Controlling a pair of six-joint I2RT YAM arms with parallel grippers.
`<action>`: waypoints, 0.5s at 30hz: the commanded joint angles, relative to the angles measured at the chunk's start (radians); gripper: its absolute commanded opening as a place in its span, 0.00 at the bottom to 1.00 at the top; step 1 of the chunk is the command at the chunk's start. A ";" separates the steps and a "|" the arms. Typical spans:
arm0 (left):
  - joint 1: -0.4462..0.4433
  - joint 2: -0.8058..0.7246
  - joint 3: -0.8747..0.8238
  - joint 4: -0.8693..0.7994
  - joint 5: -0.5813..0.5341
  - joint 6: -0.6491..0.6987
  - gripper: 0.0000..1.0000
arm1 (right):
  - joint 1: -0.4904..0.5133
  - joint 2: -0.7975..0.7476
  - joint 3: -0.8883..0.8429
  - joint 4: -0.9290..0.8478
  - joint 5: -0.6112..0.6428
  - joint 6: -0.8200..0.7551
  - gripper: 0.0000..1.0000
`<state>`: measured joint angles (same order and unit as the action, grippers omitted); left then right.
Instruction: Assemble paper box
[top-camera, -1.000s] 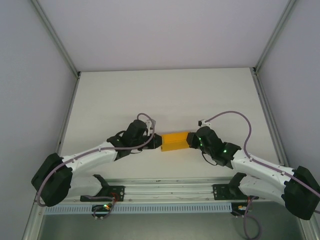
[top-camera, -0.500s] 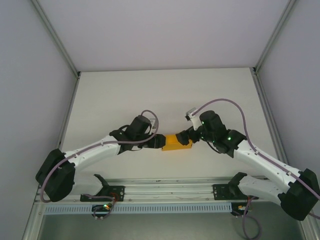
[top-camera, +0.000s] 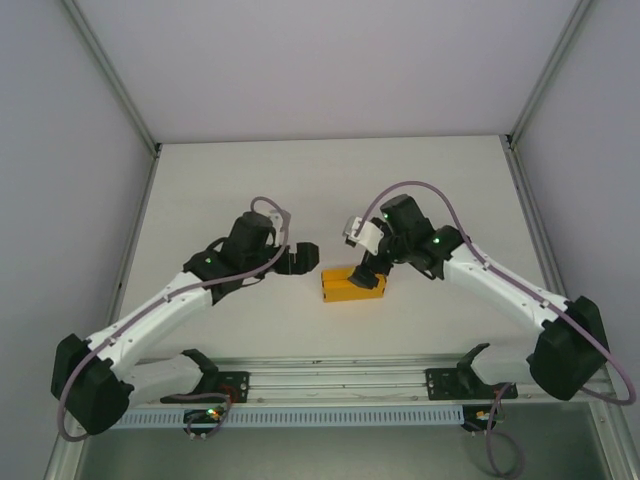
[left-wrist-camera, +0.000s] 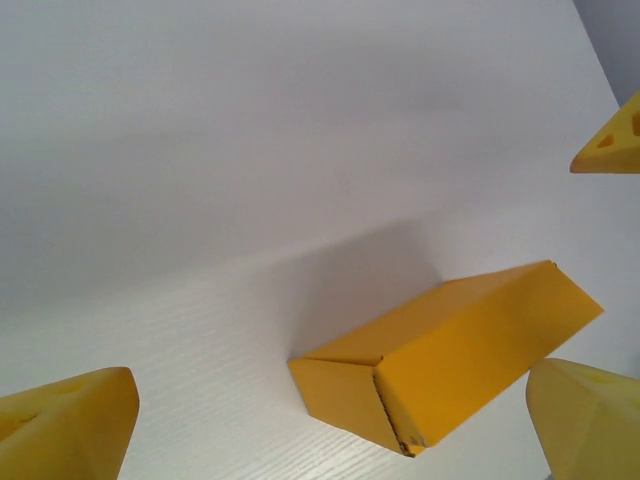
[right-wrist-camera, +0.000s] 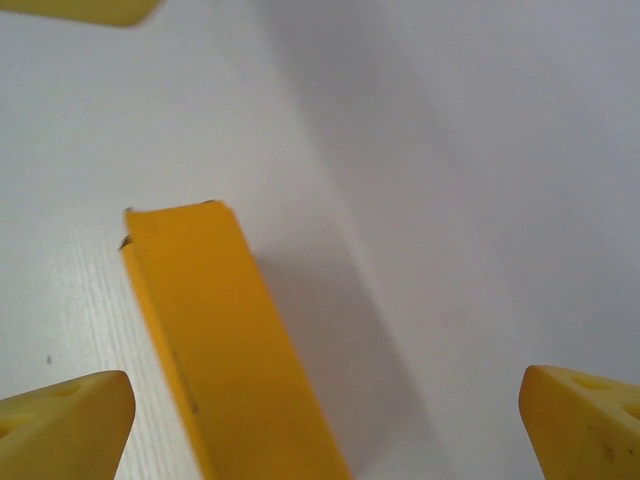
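So the box (top-camera: 353, 285) is folded up into a little rectangular block, lying flat on the worktop (top-camera: 300, 180) near the front middle. Left pincer (top-camera: 303, 258) sits just off its left end, spread wide, gripping nothing. Right pincer (top-camera: 368, 272) hangs over the right end, also wide open and empty. From the wrist cams, neither one looks to be touching it.
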<state>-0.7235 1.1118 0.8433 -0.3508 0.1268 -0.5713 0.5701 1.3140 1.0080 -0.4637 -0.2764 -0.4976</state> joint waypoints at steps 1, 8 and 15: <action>0.002 0.009 -0.053 0.026 0.041 0.004 1.00 | -0.004 -0.001 0.014 -0.015 0.063 0.035 1.00; -0.002 0.153 -0.097 0.147 0.179 -0.018 0.95 | -0.038 -0.100 -0.131 0.054 0.173 0.234 1.00; -0.007 0.226 -0.118 0.186 0.207 -0.002 0.90 | -0.094 -0.138 -0.282 0.161 0.167 0.414 0.94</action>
<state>-0.7258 1.3228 0.7460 -0.1928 0.2981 -0.5823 0.4858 1.2041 0.7712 -0.3576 -0.1265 -0.2005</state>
